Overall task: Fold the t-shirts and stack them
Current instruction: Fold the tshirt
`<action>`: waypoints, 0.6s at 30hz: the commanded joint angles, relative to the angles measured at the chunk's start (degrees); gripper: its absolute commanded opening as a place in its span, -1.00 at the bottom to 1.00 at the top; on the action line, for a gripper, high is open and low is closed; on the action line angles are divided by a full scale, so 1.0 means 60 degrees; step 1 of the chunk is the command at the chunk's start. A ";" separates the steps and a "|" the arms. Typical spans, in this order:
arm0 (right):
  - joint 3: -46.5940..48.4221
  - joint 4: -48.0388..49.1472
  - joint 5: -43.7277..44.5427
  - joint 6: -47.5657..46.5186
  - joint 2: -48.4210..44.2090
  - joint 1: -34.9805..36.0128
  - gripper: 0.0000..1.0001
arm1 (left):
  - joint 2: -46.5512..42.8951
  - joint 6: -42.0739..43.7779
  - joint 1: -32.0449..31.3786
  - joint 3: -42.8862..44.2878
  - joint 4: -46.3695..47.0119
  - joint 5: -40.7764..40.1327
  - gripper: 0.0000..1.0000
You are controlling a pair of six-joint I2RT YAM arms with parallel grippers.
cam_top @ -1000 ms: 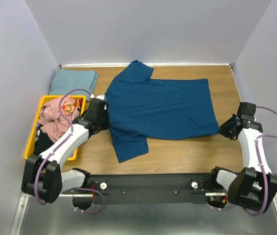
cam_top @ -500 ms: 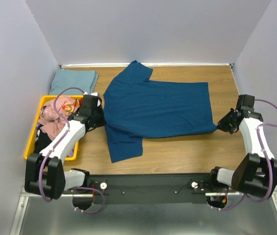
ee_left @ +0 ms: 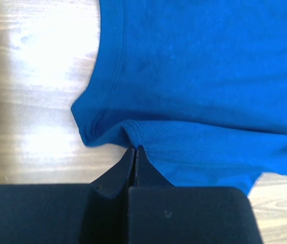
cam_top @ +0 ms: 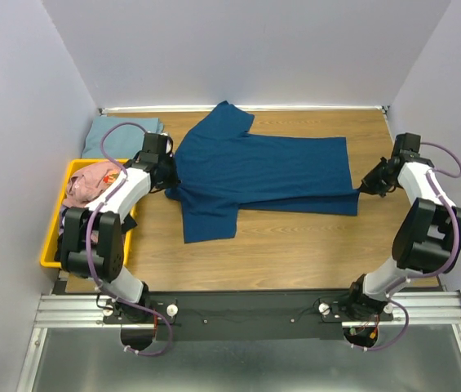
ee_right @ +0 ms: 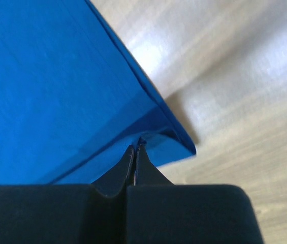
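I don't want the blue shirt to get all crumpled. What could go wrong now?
The left gripper and right gripper each pinch only a thin edge of the blue t-shirt, so the cloth might slip out. The near sleeve sticks out loose on the table and could bunch up in the fold.

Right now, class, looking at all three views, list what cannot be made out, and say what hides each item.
1. Top view: the underside of the dark blue cloth t-shirt, hidden by its own cloth.
2. Top view: what lies beneath the crumpled pink garment in the yellow plastic bin; the left arm crosses the bin.
3. Wrist views: how much fabric the left tool and right tool pinch, hidden between their closed fingers.
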 commanded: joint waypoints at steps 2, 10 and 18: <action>0.1050 0.0397 -0.0250 -0.0100 0.0992 0.0056 -0.99 | 0.0621 0.0266 0.0169 0.0389 0.0291 0.0217 -1.00; 0.2076 0.0646 -0.0383 -0.0100 0.2224 0.0056 -0.99 | 0.1281 0.0237 0.0300 0.0565 0.0599 0.0246 -1.00; 0.2472 0.1012 -0.0456 0.0091 0.3030 0.0056 -0.99 | 0.1807 0.0135 0.0374 0.0550 0.1096 0.0260 -1.00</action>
